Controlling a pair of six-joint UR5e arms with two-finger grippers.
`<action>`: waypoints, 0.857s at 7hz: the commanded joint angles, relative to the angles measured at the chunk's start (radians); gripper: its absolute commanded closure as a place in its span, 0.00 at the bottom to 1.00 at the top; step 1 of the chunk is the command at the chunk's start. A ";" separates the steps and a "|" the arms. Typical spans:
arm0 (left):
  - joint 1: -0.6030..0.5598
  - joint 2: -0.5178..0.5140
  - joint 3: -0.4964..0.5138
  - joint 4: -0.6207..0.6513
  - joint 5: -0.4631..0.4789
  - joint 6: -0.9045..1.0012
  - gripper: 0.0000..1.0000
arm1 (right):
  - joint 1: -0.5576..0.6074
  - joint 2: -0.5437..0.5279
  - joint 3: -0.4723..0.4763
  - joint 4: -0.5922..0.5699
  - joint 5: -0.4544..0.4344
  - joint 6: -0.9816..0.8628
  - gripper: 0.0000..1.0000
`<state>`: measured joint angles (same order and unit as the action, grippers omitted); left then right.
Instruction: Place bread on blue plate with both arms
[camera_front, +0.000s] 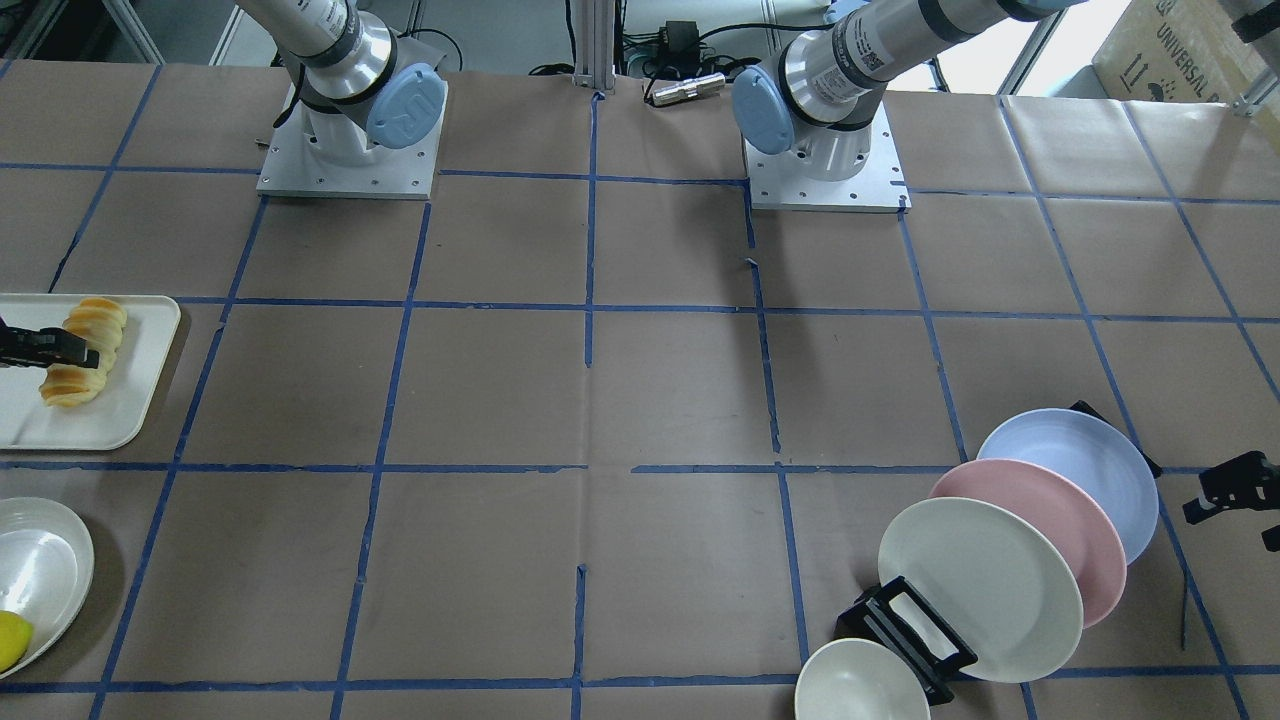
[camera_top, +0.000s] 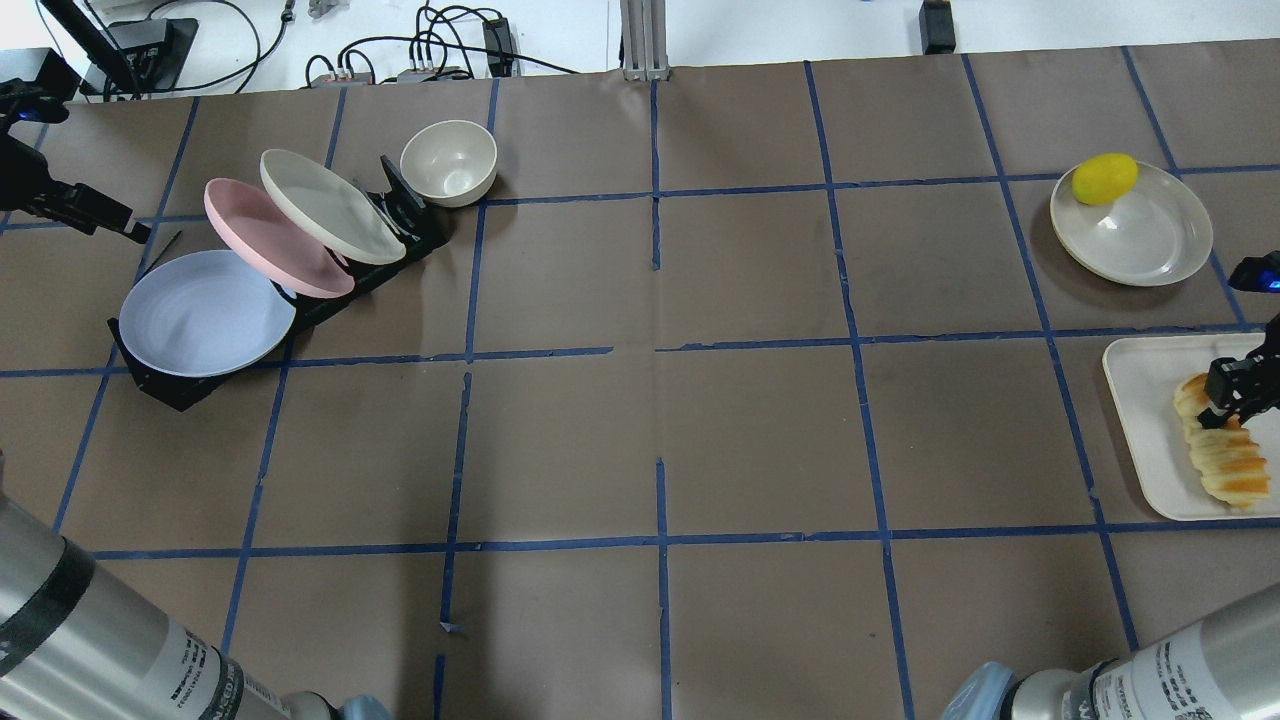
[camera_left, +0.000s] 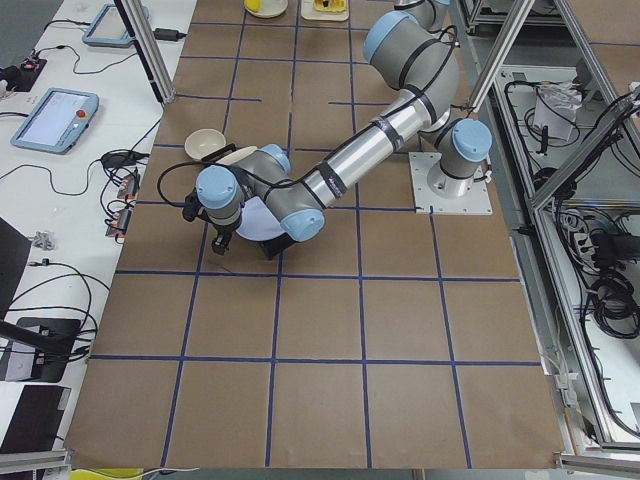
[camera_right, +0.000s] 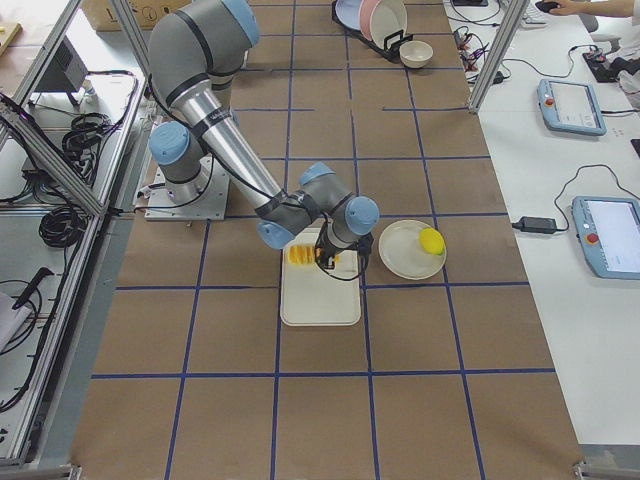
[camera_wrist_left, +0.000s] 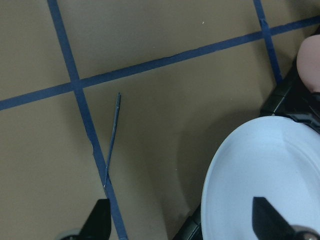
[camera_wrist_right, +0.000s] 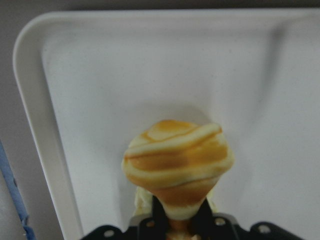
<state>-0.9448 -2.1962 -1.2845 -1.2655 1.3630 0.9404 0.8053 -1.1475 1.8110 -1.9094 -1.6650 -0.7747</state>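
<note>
right gripper (camera_top: 1222, 405) clamped across bread (camera_top: 1225, 465), bread on white tray (camera_top: 1140, 420) at right; left gripper (camera_wrist_left: 180, 222) fingers spread, still short of blue plate (camera_wrist_left: 270, 170) rim, plate in black rack (camera_top: 170, 385) at left

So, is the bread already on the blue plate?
No, the bread is at the white tray at one end; the blue plate leans in a rack at the other.

Table (camera_top: 760, 420) is wrapped in matt brown paper, blue plate (camera_top: 205, 312) looks smooth and slightly glossy, bread (camera_wrist_right: 177, 160) has a shiny crust, tray (camera_wrist_right: 100, 75) looks matt plastic.
</note>
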 joint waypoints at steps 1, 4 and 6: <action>-0.029 -0.022 -0.006 0.005 0.005 -0.003 0.00 | 0.008 -0.020 -0.025 0.016 -0.019 0.005 0.98; -0.019 -0.046 -0.021 -0.003 0.004 -0.003 0.00 | 0.195 -0.184 -0.281 0.198 -0.010 0.015 0.97; 0.007 -0.056 -0.024 -0.040 0.005 -0.011 0.00 | 0.349 -0.214 -0.437 0.359 -0.010 0.139 0.97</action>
<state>-0.9532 -2.2475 -1.3055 -1.2810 1.3676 0.9349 1.0579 -1.3376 1.4657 -1.6454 -1.6748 -0.7214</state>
